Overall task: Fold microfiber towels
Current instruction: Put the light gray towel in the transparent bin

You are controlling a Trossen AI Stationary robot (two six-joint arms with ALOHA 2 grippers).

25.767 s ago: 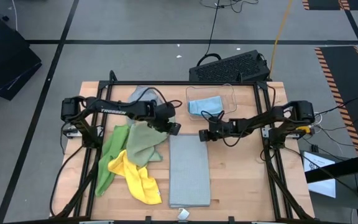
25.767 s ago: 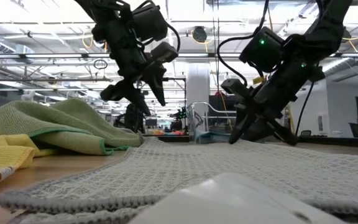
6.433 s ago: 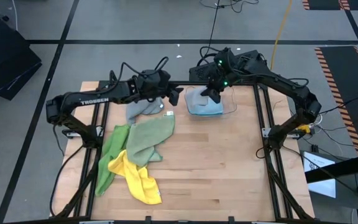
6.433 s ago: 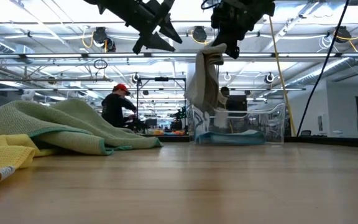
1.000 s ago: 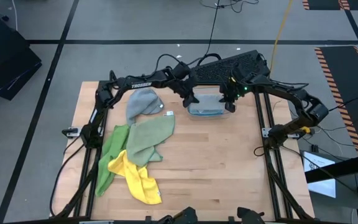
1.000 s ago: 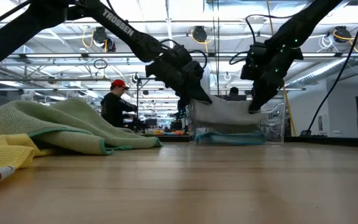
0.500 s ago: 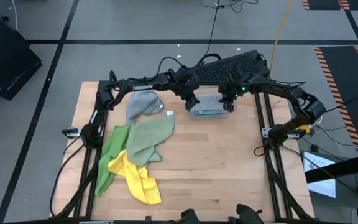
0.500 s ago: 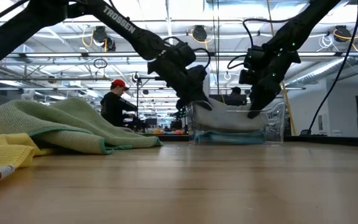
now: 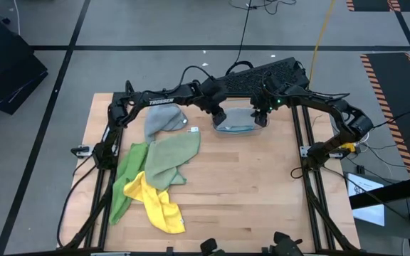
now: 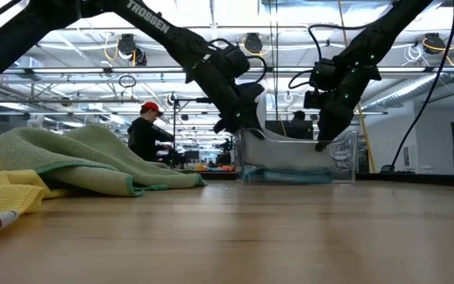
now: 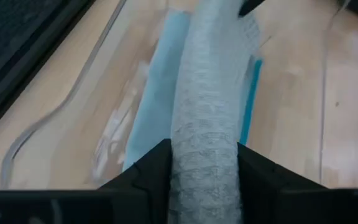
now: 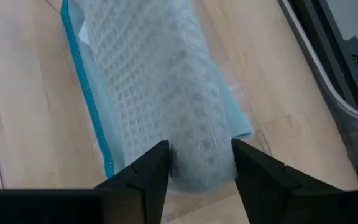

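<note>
Now, bin: one clear plastic bin (image 9: 239, 121) sits by the table's (image 9: 262, 199) far edge, near the middle.
Bin contents: a folded grey waffle-weave towel (image 11: 205, 118) lies on top of a light blue towel (image 11: 153, 106), both inside the bin; the blue one shows as an edge along each side of the grey.
Left gripper: the left gripper (image 9: 218, 114) is at the bin's left end, its fingers (image 11: 146, 174) standing apart on either side of the grey towel's end; whether they press the cloth cannot be told.
Right gripper: the right gripper (image 9: 260, 115) is at the bin's right end, its fingers (image 12: 143, 169) likewise apart astride the other end of the same towel.
Towels outside the bin: four, all on the table's left half. One grey towel (image 9: 161, 118) lies crumpled near the far edge. One sage green towel (image 9: 169, 160) lies just nearer than it. One bright green towel (image 9: 125, 178) runs along the sage one's left side. One yellow towel (image 9: 159, 206) lies nearest the front edge, partly over the bright green one.
Count: six towels, two grey, one each of the other colours; one bin; two grippers.
High view only: the whole spread of the four loose towels, and a large black case (image 9: 262, 75) on the floor beyond the far edge.
Low view only: the bin's clear wall (image 10: 345, 154) with the stacked cloth seen through it, and a person (image 10: 144, 134) in the room behind.
Wrist views only: the waffle weave of the grey towel and the teal stitched hem (image 12: 86, 93) of the blue one.
</note>
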